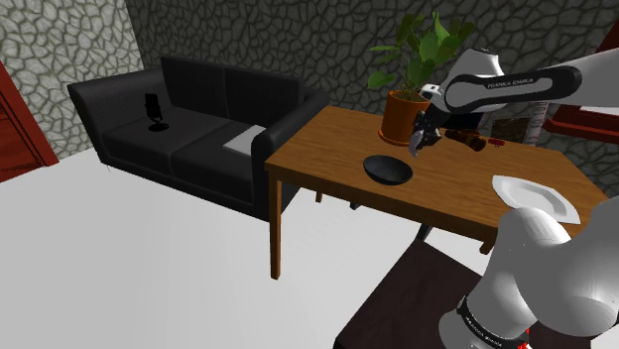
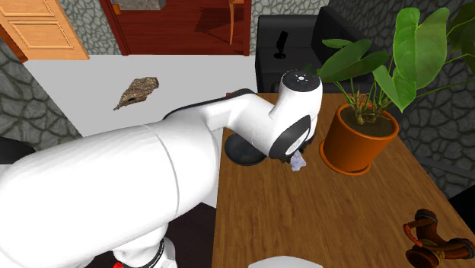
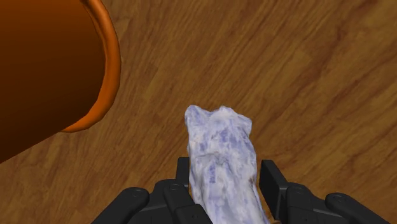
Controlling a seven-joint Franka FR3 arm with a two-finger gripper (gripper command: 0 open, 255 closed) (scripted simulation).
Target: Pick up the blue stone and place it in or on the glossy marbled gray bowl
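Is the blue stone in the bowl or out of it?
Out. The stone is at the pincer, over the table beside the orange pot; the dark bowl stands apart and looks empty.

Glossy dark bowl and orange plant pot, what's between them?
The black gripper clasping the mottled pale blue stone over the wooden table, in the second exterior view.

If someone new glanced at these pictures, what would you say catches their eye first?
Probably the pale blue stone clasped in the black end effector over the wooden table, right beside the orange plant pot. After that, the dark bowl sitting on the table, on the side towards the black sofa.
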